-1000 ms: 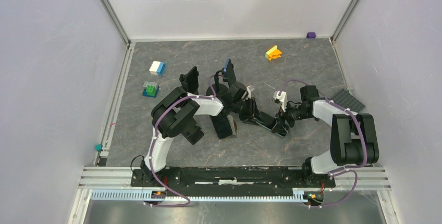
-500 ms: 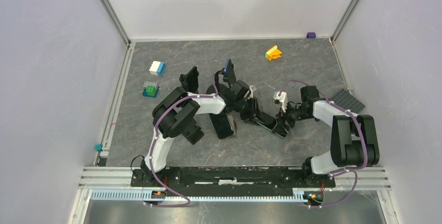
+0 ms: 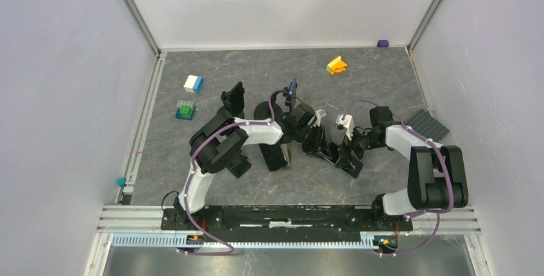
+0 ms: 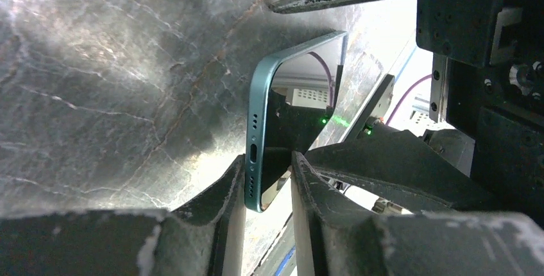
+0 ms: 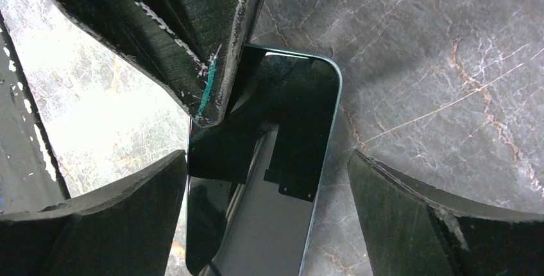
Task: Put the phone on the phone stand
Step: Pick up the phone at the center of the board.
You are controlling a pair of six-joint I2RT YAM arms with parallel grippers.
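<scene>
The phone (image 4: 292, 96) at mid-frame over the bench (image 4: 96, 64), port end pinched in our left gripper (image 4: 268, 160), our right gripper (image 5: 266, 167) spread wide, straddling it

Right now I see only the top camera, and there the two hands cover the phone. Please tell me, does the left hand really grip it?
Observer: Yes. The left wrist camera shows the left hand pinching the phone at its port end, from both faces.
Operator: Thank you. And the right hand, does it grip also?
Observer: No. In the right wrist camera the right hand is wide open. The phone lies between its fingers, and bare table shows between the phone and one finger.
Operator: Is the screen lit?
Observer: No. The screen is dark and only reflects.
</scene>
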